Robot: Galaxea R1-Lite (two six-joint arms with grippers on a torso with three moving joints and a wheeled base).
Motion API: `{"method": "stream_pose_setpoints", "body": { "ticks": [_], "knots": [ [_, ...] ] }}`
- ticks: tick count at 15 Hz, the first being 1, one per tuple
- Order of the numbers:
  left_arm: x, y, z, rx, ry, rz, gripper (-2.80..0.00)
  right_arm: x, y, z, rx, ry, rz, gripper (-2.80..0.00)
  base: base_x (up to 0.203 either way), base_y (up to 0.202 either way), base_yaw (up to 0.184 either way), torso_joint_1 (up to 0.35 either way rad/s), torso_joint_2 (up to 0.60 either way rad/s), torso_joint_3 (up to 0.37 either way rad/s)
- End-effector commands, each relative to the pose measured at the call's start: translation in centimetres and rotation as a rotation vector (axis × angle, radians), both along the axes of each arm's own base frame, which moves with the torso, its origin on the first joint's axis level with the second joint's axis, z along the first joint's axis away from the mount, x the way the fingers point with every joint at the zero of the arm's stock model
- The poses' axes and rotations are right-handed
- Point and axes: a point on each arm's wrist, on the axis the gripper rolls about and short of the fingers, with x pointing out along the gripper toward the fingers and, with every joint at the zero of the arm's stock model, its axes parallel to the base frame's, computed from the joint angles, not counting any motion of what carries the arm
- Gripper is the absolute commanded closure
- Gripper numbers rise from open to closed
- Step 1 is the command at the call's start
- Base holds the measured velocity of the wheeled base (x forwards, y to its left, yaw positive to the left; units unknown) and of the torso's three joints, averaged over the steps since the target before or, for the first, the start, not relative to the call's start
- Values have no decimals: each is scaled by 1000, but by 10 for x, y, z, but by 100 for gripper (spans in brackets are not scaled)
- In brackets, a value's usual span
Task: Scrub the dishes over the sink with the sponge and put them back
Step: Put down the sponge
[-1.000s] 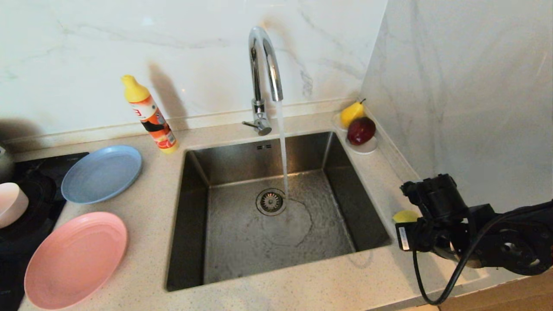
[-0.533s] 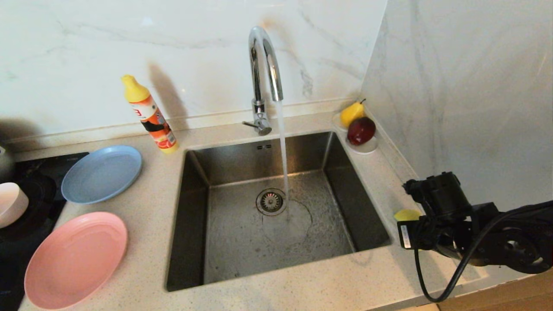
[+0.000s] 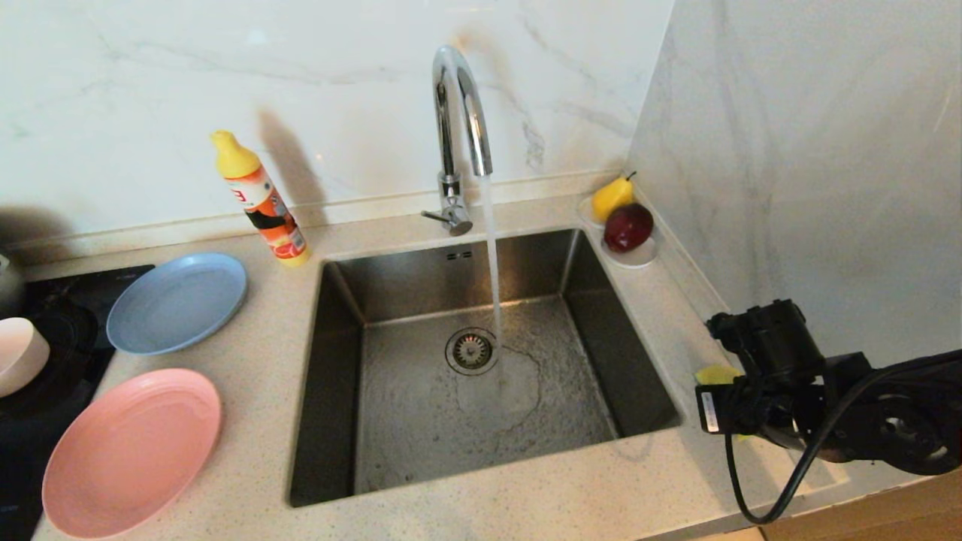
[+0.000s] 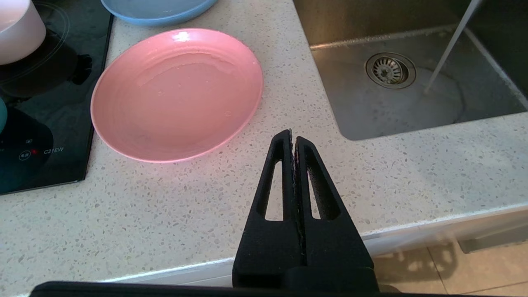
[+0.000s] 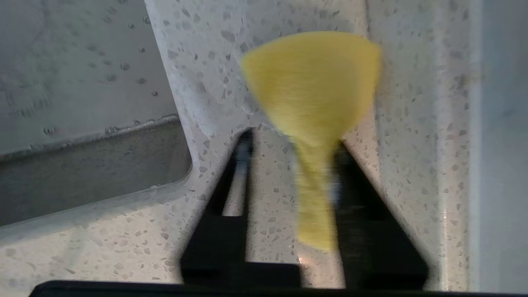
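Note:
The yellow sponge (image 3: 715, 373) (image 5: 313, 82) lies on the counter right of the sink (image 3: 331, 376). My right gripper (image 3: 733, 391) (image 5: 293, 138) is open around it: the sponge rests against one finger, with a gap to the other. On the left counter lie the blue-grey plate (image 3: 176, 302) and the pink plate (image 3: 131, 451) (image 4: 177, 93). The pale bowl (image 3: 19, 353) stands on the black hob, and a teal bowl's rim (image 4: 2, 117) shows at the edge of the left wrist view. My left gripper (image 4: 293, 138) hangs shut and empty over the counter's front edge.
Water runs from the tap (image 3: 458, 113) onto the sink floor beside the drain (image 3: 471, 350). An orange detergent bottle (image 3: 263, 203) stands behind the blue plate. A saucer with a pear and an apple (image 3: 627, 229) sits in the back right corner. A wall is close on the right.
My right gripper's fingers have parted, loosening their hold on the sponge, and the hand has edged slightly right. The left arm and the dishes have not moved.

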Motion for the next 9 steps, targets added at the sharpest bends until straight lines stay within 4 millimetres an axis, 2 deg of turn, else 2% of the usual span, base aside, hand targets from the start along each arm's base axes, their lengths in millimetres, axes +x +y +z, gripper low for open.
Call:
{"method": "stream_pose_setpoints", "body": {
  "ticks": [1, 9],
  "knots": [
    [0, 0, 0, 0, 3, 0, 0, 0, 0, 3, 6, -13, -3, -280, 0, 0, 0, 0, 0, 0],
    [0, 0, 0, 0, 3, 0, 0, -2, 1, 9, 57, -25, 18, -280, 0, 0, 0, 0, 0, 0]
  ]
}}
